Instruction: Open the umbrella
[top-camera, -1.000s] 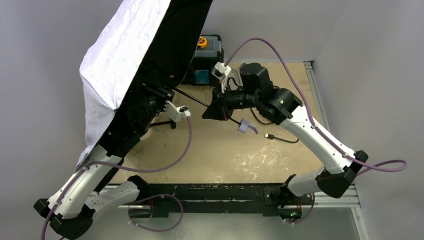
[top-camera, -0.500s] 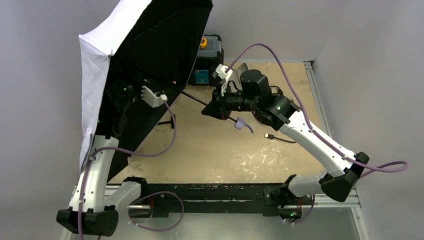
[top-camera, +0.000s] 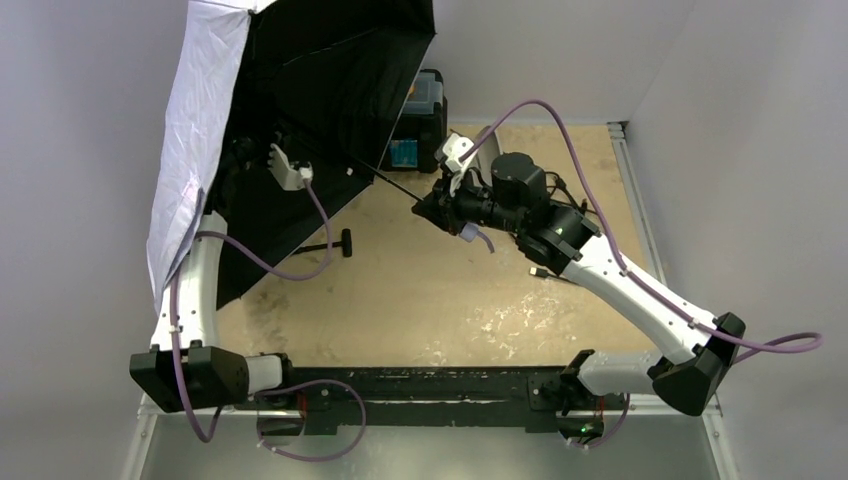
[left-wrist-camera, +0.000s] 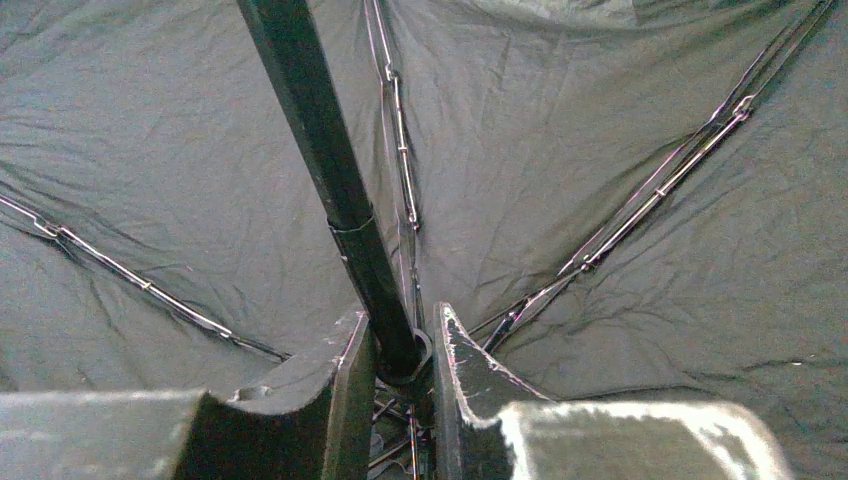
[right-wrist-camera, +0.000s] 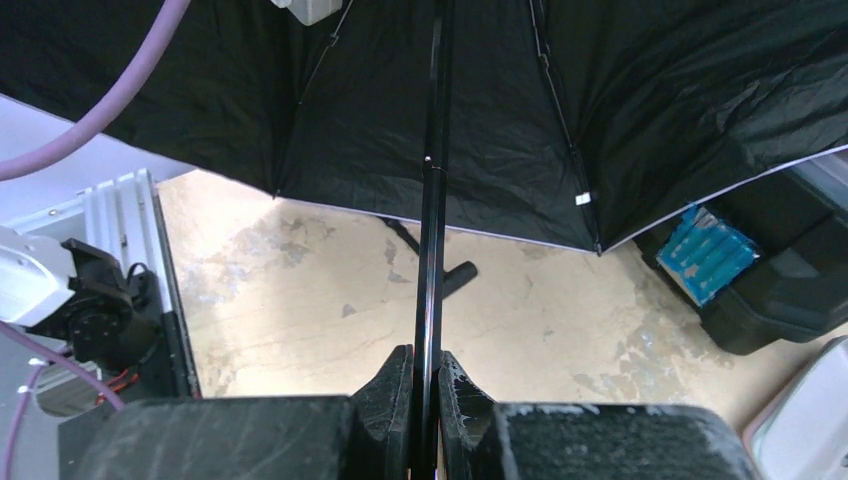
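The umbrella stands open at the upper left, its pale lavender outside (top-camera: 195, 130) facing left and its black lining (top-camera: 330, 90) facing me. Its thin black shaft (top-camera: 385, 182) runs down-right to my right gripper (top-camera: 432, 207), which is shut on it. The small lavender handle (top-camera: 470, 235) pokes out behind that gripper. In the right wrist view the shaft (right-wrist-camera: 433, 200) runs between the shut fingers of the right gripper (right-wrist-camera: 427, 375). My left gripper (left-wrist-camera: 400, 350) is inside the canopy, shut round the runner on the shaft (left-wrist-camera: 330, 170), with ribs (left-wrist-camera: 650, 190) spread around it.
A black toolbox (top-camera: 425, 110) with blue parts stands behind the canopy's edge; it also shows in the right wrist view (right-wrist-camera: 790, 290). A black T-shaped tool (top-camera: 335, 245) lies on the tan table under the canopy. A small black cable (top-camera: 548, 272) lies near the right arm. Walls close off left and back.
The left arm has pushed up along the shaft into the canopy, which has spread wider and swung upward. The right gripper has shifted up a little, still holding the shaft.
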